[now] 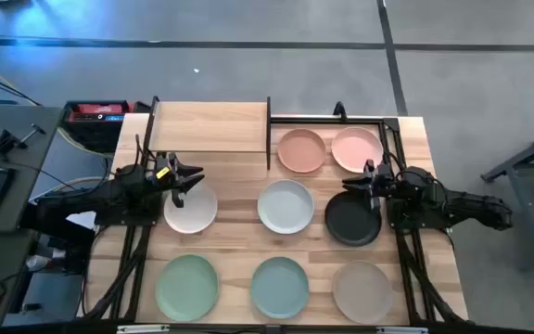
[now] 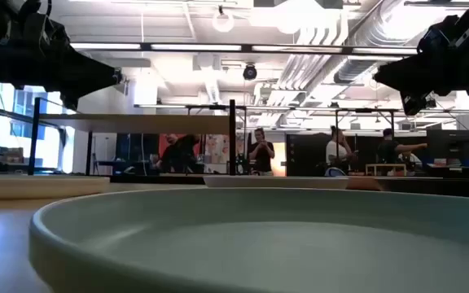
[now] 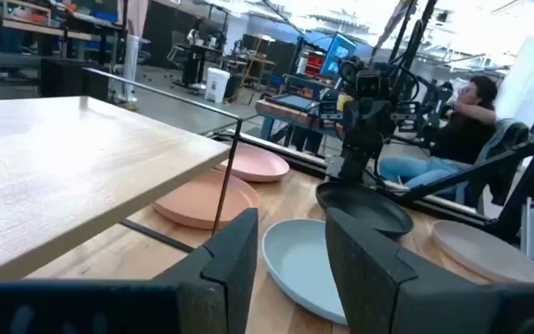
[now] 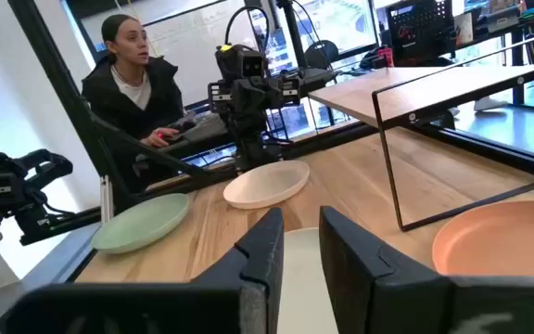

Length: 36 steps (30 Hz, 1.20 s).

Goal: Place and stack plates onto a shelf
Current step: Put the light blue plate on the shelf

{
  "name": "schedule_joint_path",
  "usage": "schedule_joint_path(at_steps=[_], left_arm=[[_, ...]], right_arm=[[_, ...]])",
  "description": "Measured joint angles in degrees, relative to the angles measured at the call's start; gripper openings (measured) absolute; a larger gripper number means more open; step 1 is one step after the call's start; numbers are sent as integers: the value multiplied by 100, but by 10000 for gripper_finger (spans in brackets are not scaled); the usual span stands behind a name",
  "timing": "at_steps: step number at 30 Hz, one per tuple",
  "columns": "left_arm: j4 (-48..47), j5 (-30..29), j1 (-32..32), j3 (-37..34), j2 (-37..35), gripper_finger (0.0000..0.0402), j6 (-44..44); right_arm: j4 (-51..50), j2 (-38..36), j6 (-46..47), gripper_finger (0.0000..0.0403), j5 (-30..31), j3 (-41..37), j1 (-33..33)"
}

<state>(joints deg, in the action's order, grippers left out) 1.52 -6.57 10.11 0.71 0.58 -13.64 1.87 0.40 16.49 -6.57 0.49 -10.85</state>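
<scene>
Because the plates look stiff, light and matte, a pinch on the raised rim should hold. The white plate (image 1: 191,208) lies just in front of the shelf (image 1: 211,128), under the left end effector (image 1: 189,179), whose fingers stand apart. The right end effector (image 1: 363,178) hovers at the black plate (image 1: 352,221) beside the shelf — fingers slightly apart, holding nothing. No readable writing shows.

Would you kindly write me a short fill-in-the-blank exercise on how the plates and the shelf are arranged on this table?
1. The top of the shelf holds ____ plates.
2. The right tool hovers over the ____ plate.
3. The plate between the white plate and the black plate is pale ____.
4. The left tool hovers at the edge of the ____ plate.

Missing words: no; black; blue; white
</scene>
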Motion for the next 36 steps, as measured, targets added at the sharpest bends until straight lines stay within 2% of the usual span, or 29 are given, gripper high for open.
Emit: schedule_joint_path(at_steps=[11, 16, 27, 36], left_arm=[[-1, 0, 0, 0, 0, 120, -155], [-2, -1, 0, 0, 0, 120, -495], [-2, -1, 0, 0, 0, 120, -572], [0, -3, -1, 0, 0, 120, -880]], right_arm=[[2, 0, 0, 58, 0, -1, 2], [28, 0, 0, 58, 9, -2, 0], [1075, 0, -345, 58, 175, 9, 2], [1211, 162, -728, 58, 359, 676, 2]])
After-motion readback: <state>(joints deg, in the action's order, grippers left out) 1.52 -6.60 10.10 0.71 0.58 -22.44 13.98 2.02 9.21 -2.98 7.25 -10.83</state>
